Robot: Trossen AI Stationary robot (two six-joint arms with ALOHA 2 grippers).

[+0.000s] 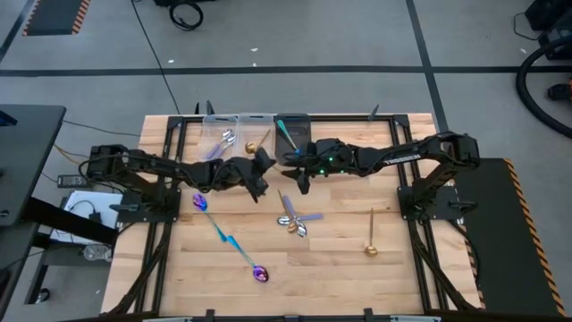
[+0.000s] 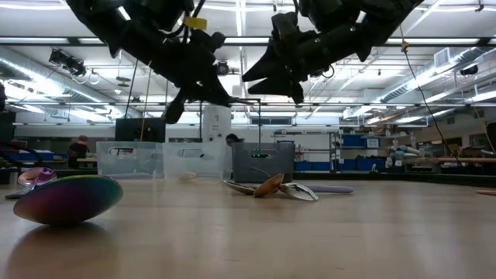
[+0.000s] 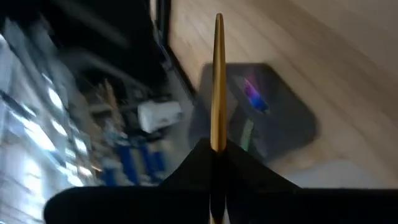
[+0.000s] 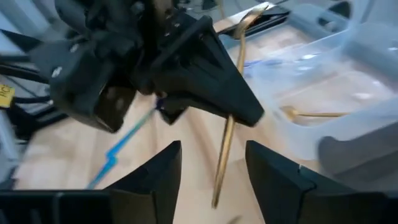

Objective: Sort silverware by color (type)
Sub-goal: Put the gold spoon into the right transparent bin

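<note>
My left gripper [image 1: 261, 172] is above the table's middle, near the far bins, and is shut on a gold spoon [image 3: 217, 81]. My right gripper [image 1: 301, 179] hovers open and empty just to its right; in the right wrist view its fingers [image 4: 155, 180] stand on either side of the spoon's lower end [image 4: 219, 180] without touching it. Two iridescent spoons with teal handles [image 1: 198, 203] [image 1: 259, 273] lie at the near left. A small pile of silver, lilac and gold spoons [image 1: 295, 221] lies in the middle. One gold spoon [image 1: 371, 237] lies to the right. My left gripper pinches the gold spoon's slim handle [image 4: 231, 121] between its two shut fingers. A long piece of handle [image 3: 218, 56] sticks out past the fingertips. The spoon is lifted clear of the table and hangs slanted, its lower end free.
Three bins stand at the far edge: two clear ones, one [image 1: 223, 136] holding two lilac-handled spoons and one [image 1: 256, 136] holding a gold spoon [image 4: 311, 114], and a dark one [image 1: 291, 132] with teal-handled spoons. The arms' metal frames run along both table sides.
</note>
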